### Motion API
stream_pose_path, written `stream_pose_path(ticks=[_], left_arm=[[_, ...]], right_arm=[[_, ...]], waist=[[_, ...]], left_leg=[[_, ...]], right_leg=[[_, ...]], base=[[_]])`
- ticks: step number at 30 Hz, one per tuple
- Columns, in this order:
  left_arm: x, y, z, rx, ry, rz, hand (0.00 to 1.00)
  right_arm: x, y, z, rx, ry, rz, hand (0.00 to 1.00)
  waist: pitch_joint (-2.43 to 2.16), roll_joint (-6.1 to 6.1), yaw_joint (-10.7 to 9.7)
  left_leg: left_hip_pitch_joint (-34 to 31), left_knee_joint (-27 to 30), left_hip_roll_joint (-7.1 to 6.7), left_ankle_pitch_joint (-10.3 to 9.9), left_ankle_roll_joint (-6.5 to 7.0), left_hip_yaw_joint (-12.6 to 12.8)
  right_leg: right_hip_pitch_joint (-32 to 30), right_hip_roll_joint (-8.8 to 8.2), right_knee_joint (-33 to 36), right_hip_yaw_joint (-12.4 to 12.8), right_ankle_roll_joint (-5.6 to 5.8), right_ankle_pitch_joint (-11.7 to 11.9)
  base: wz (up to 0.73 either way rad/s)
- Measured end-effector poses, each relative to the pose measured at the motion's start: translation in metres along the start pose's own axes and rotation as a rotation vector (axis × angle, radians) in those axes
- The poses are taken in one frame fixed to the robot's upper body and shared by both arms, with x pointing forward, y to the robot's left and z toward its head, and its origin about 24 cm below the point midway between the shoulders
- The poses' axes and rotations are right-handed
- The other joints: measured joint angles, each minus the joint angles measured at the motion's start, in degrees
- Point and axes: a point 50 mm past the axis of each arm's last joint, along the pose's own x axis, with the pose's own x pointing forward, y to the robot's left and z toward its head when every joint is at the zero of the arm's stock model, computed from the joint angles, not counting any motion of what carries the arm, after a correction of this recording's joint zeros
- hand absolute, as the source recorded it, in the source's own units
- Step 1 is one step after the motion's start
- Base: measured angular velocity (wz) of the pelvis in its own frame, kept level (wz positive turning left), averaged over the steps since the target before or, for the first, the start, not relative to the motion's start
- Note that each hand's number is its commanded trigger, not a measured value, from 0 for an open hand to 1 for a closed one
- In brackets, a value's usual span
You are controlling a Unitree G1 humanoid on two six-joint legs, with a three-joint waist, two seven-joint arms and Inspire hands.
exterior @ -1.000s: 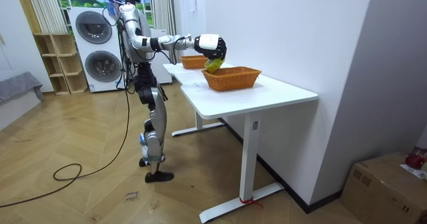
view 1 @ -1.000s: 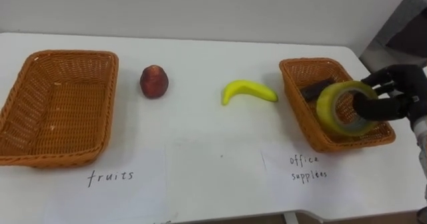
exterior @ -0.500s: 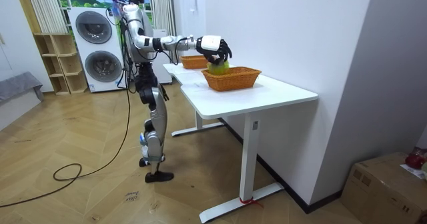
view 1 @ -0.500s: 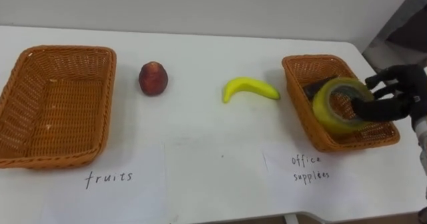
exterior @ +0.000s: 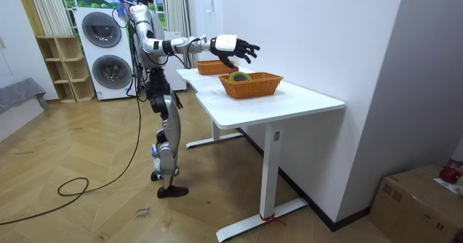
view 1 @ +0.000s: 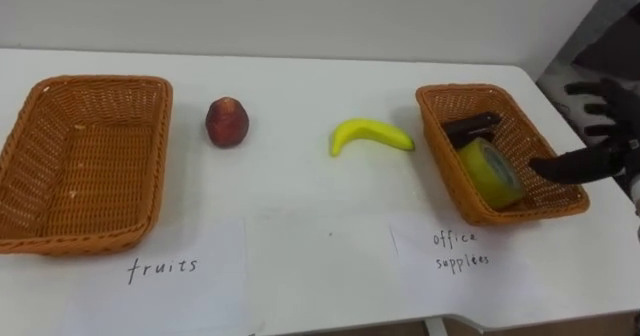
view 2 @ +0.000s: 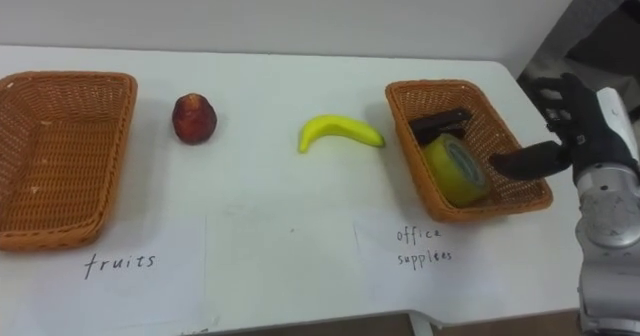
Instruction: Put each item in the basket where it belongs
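A yellow tape roll (view 1: 488, 171) lies tilted inside the right wicker basket (view 1: 530, 211), beside a dark flat object (view 1: 470, 128). My right hand (view 1: 585, 161) hovers just off that basket's right edge, open, fingers spread, thumb pointing towards the roll, holding nothing. In the room view the right hand (exterior: 235, 46) hangs above the basket (exterior: 253, 84). A yellow banana (view 1: 370, 134) lies on the white table left of this basket. A red peach (view 1: 227, 122) sits farther left, next to the empty left wicker basket (view 1: 90, 79).
Paper sheets with handwriting lie before each basket, one at the front left (view 1: 165, 268) and one at the front right (view 1: 460, 251). The table's right edge (view 1: 600, 266) runs close behind my hand. I stand at the table's long side, washing machines (exterior: 108, 51) behind me.
My right hand has opened and let go of the tape roll, which now rests in the right basket. The hand has hardly moved from its place.
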Motion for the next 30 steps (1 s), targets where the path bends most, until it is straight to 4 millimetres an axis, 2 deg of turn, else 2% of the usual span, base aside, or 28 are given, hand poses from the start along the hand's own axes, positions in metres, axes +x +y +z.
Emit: stream_pose_path(ticks=[13,23,30], left_arm=[[-0.0010,0.0006,-0.0040,0.002,0.002,0.016,0.00],[-0.0013,0.0006,-0.0043,0.001,-0.004,0.018,0.00],[-0.0011,0.0005,-0.0035,-0.006,-0.004,0.017,0.00]], right_arm=[[0.0000,0.0001,0.0006,0.004,-0.006,0.001,0.00],[0.0000,0.0001,0.0007,0.007,-0.007,0.001,0.00],[0.0001,0.0009,0.0010,0.092,-0.013,0.008,0.00]], waist=[[0.37,0.50,0.2],[0.27,0.35,0.1],[0.32,0.23,0.6]], left_leg=[[0.2,-0.1,0.03,0.0,0.00,0.0],[0.2,-0.1,0.03,0.0,-0.01,0.0],[0.2,-0.1,0.04,0.0,-0.01,0.0]], right_leg=[[0.3,0.15,-0.1,-0.1,0.00,0.0],[0.3,0.28,-0.1,-0.1,0.00,0.0],[0.3,0.37,-0.1,0.2,0.00,0.0]], base=[[0.00],[0.00],[0.00]])
